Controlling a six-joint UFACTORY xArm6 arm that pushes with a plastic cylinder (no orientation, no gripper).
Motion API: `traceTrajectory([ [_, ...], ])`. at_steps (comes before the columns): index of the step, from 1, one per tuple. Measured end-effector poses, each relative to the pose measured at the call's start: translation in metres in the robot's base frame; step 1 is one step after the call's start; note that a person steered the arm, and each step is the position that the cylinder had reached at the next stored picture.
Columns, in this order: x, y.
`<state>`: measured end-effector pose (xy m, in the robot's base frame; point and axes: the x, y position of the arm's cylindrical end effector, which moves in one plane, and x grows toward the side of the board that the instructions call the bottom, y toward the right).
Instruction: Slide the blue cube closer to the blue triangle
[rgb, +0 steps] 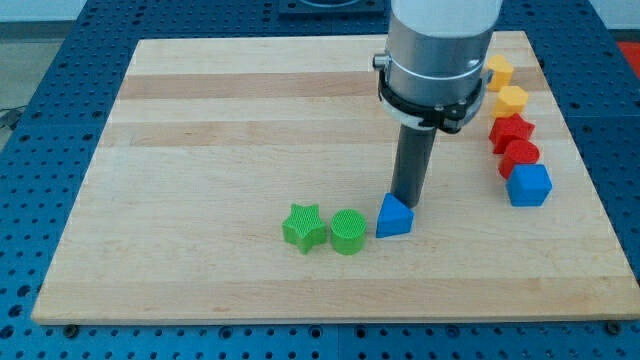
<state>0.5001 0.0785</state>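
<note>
Camera view: the blue cube (529, 185) is parked near the board's right edge, at the bottom of a column with two red blocks (515, 143) and two yellow ones (505, 87). The blue triangle (394, 217) sits well apart, mid-board, with my tip (404, 203) planted just behind it, nothing grasped. A green cylinder (347, 232) and green star (304, 226) are lined up left.

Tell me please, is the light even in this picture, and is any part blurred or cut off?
In the camera view the light is soft and even; the blocks cast only faint shadows on the wooden board. The blue cube and blue triangle look sharp. My tip sits just behind the triangle. The arm's grey body is cut off at the view's top.
</note>
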Motion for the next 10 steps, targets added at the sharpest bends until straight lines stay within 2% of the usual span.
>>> traceTrajectory([
  [1, 0.019, 0.000],
  [4, 0.018, 0.011],
  [5, 0.038, 0.062],
  [8, 0.054, 0.187],
  [9, 0.043, 0.211],
  [10, 0.038, 0.211],
])
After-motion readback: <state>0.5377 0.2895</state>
